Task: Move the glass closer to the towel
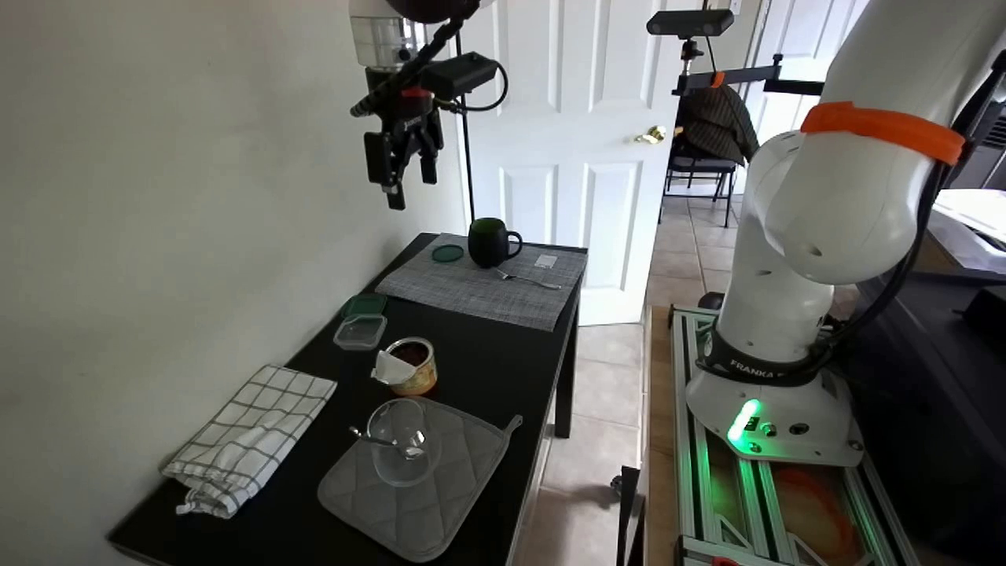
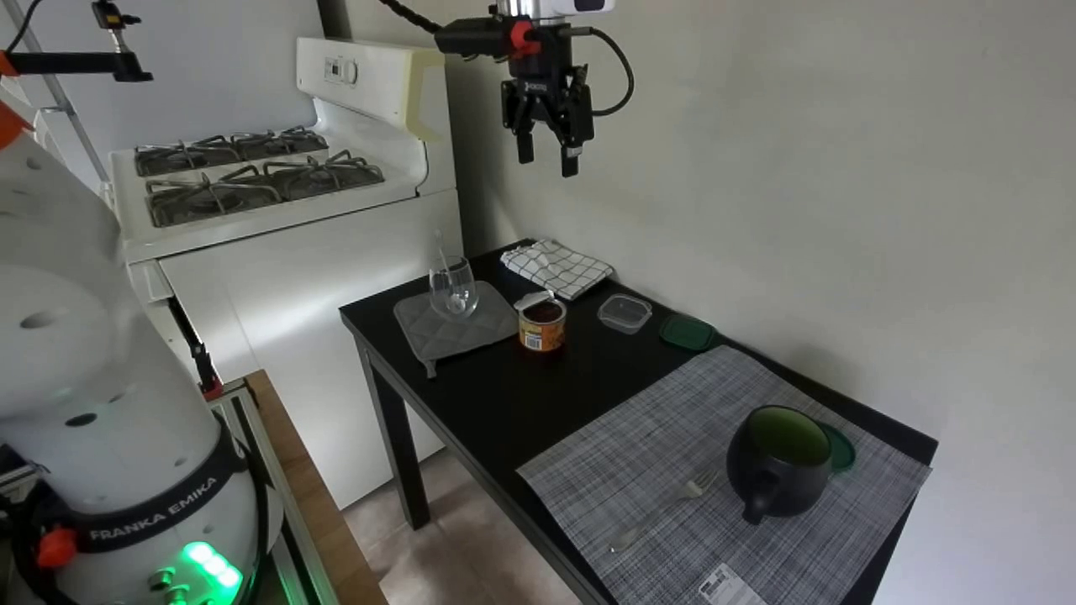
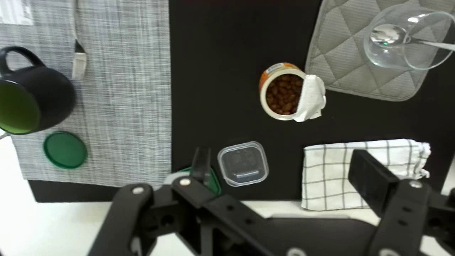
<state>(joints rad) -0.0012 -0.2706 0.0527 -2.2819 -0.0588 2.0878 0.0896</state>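
"FRANKA EMIKA" on black band [image 2: 160, 510]

in the wrist view: round green-lined black mug [image 3: 46, 94] cut by left edge | square green plastic lid [image 3: 215, 183] and white checked cloth towel [image 3: 330, 174] partly hidden by black two-fingered gripper [image 3: 282, 154] | silver metal spoon [image 3: 414, 40] cut by right edge | in an exterior view: white paper label [image 2: 730, 586] cut by bottom edge, print illegible

The stemless drinking glass [image 1: 401, 472] is clear and colourless, with a wide round bowl. It stands upright on a grey quilted pot holder [image 1: 428, 515], a metal spoon [image 1: 411, 452] leaning inside. The white kitchen towel [image 1: 255, 428], crossed by dark grid lines, lies folded near the wall [image 1: 118, 236], crumpled at one end, black tabletop [image 1: 314, 440] between it and the pot holder.
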